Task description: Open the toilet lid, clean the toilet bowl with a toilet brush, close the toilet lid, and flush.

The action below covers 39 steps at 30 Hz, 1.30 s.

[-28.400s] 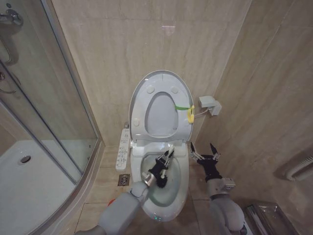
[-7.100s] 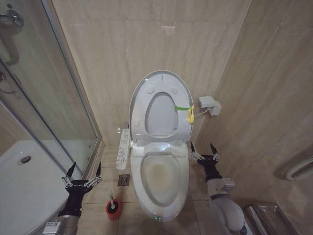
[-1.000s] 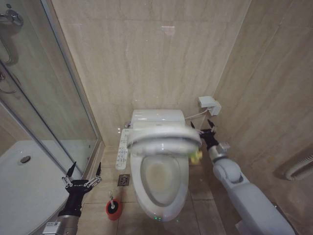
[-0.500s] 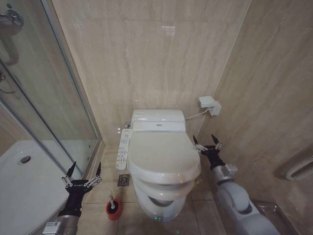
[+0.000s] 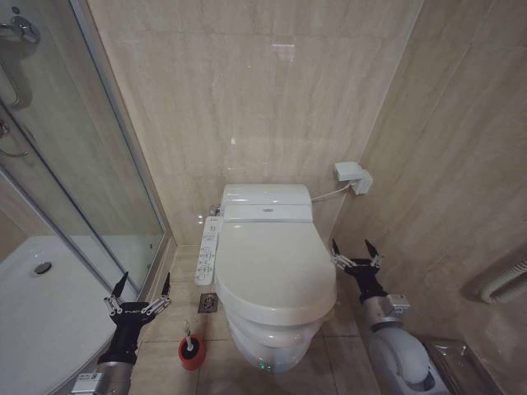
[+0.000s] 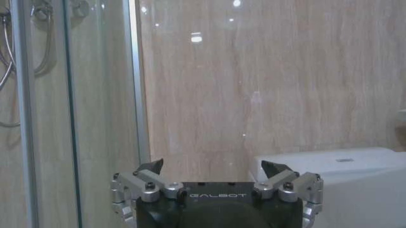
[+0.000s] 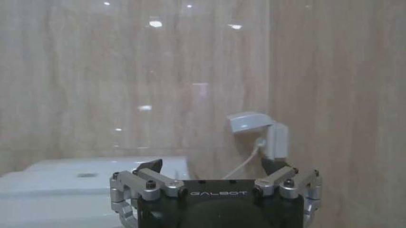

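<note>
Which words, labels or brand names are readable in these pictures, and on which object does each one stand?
"GALBOT": on the black body of the left gripper, left wrist view.
"GALBOT": on the black body of the right gripper, right wrist view.
Long white control panel beside the glossy white oval toilet lid: markings too small to read.
Small mark on the white toilet tank: unreadable.

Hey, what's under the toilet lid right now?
The toilet lid is closed, covering the seat and the inside of the toilet bowl. Below its front edge, just the bowl's outer white front shows.
</note>
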Available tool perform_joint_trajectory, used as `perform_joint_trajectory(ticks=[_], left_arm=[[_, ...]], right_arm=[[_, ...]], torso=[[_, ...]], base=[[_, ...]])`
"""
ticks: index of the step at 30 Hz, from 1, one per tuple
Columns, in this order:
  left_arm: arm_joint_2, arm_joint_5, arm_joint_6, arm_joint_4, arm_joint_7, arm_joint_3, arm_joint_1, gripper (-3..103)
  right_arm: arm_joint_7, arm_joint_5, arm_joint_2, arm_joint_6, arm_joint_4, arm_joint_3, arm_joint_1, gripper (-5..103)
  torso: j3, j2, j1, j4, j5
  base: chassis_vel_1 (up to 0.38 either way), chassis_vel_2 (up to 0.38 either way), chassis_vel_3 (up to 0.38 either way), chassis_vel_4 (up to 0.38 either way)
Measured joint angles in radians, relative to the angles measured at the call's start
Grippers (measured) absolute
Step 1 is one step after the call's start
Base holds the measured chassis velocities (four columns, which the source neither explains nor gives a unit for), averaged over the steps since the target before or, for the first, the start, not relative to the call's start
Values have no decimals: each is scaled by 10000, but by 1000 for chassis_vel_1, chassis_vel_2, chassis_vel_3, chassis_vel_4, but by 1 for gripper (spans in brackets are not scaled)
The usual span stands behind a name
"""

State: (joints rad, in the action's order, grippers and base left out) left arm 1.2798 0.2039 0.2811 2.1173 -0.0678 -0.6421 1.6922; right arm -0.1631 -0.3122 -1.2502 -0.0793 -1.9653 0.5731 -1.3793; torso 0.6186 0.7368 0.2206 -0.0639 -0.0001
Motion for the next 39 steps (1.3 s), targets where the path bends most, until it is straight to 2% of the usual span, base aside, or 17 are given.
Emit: perform_joint_trajectory(ticks=[6,10,19,39], left_arm=[[0,0,0,0,0,0,0,100],[0,0,0,0,0,0,0,100],[0,0,0,0,0,0,0,100],[0,0,0,0,0,0,0,100]], right_arm=[[-289,230,-682,94,-95,384,-31,100],[-333,344,-899,133,-280,431,-165,100],[-315,454,-1017,125,-663,421,-632,100],[-358,284,-1091,186,-837,416,-625,100]], torso=[[0,0,0,0,0],[0,0,0,0,0],[0,0,0,-1,0],[0,0,0,0,1]], base=[[0,0,0,0],[0,0,0,0],[0,0,0,0],[0,0,0,0]])
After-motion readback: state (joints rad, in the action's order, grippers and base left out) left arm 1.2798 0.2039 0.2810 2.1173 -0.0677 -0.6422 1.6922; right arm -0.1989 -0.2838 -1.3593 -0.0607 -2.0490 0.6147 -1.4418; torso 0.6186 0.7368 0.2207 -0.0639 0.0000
